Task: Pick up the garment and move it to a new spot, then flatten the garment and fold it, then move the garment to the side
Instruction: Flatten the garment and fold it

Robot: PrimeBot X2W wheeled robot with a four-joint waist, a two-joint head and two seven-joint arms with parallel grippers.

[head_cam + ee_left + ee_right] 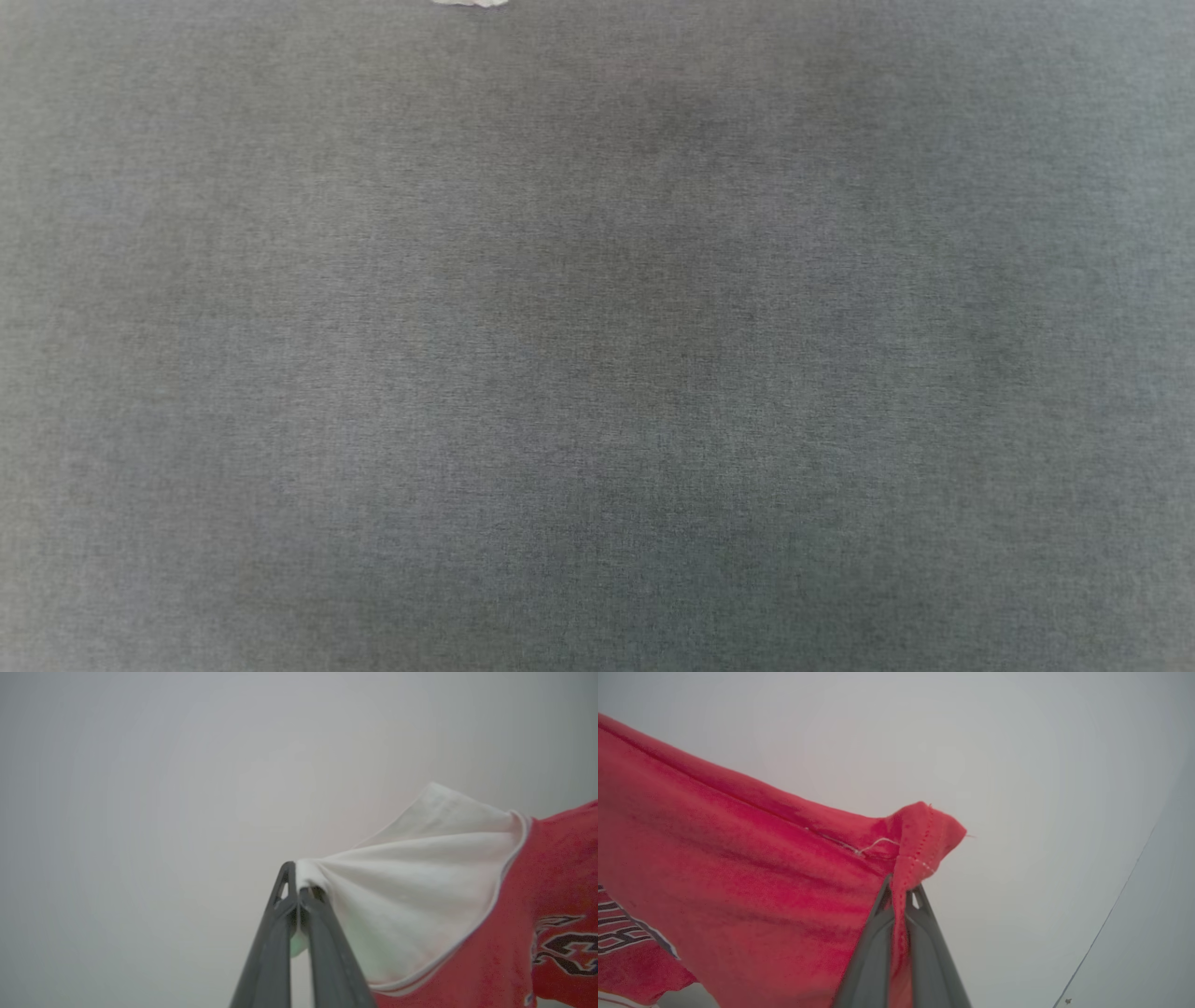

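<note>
While the left gripper (299, 890) pinches the white sleeve (420, 891) of the garment (560, 882), fingers pressed together on the cloth, the right gripper (903, 892) is clamped on a red stitched corner. Between the two grips the shirt spreads out against a pale blur, black lettering (567, 947) showing. A white scrap (471, 3), too small to identify, sits at the far edge of the grey worktop (597, 373).

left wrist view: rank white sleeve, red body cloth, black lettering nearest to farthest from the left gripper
1. white sleeve: pinched in the shut left gripper, fanning right.
2. red body cloth: past the sleeve seam, further right.
3. black lettering: on the red cloth, at the view's right edge.
</note>
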